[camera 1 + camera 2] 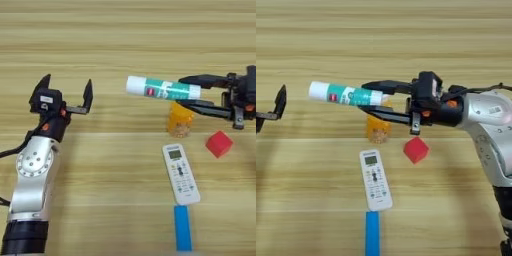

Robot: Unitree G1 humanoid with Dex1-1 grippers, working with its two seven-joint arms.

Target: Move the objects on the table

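Right gripper (376, 102) fingers pinching white-and-green tube (346, 94) by one end: light, stiff, probably slick. Left gripper (67, 92) spread wide, empty.

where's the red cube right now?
Red cube sits on the table, robot's right side, right of the white remote, below the right gripper holding the tube.

One tube (162, 88), one orange bottle (180, 120), one red cube (219, 144), one remote (181, 173), one blue strip (182, 228).
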